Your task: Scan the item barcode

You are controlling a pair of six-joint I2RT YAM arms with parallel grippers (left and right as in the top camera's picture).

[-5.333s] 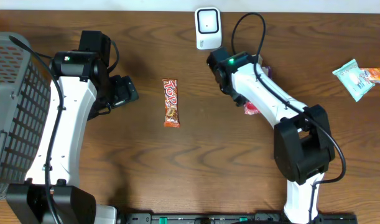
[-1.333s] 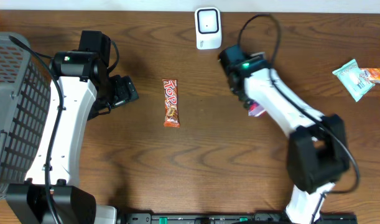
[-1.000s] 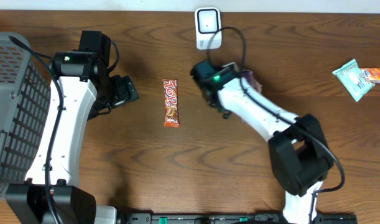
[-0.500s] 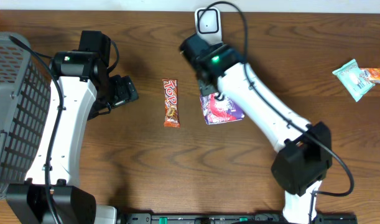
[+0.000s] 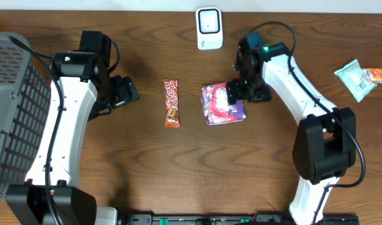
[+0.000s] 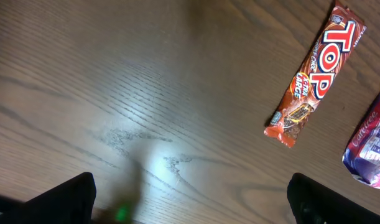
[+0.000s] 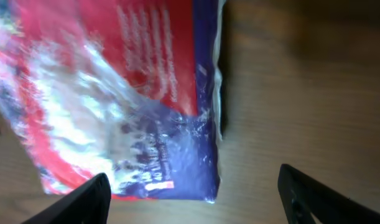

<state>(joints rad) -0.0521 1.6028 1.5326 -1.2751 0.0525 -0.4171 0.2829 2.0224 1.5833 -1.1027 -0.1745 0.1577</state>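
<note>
item: glossy purple-red snack pouch [image 5: 221, 104], flat on worktop at 6 o'clock of scanner [image 5: 209, 28] | feel: likely light, soft, slippery; pinch a sealed edge | right hand [image 7: 193, 199]: wide, empty, over pouch's 3 o'clock edge | left hand [image 6: 190, 205]: wide, empty

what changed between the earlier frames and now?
The right gripper carried the purple snack packet leftward across the table towards the candy bar and let it go. The packet now lies flat, with the open jaws at its right edge. The left gripper, candy bar, scanner, teal packet and basket stayed put.
</note>
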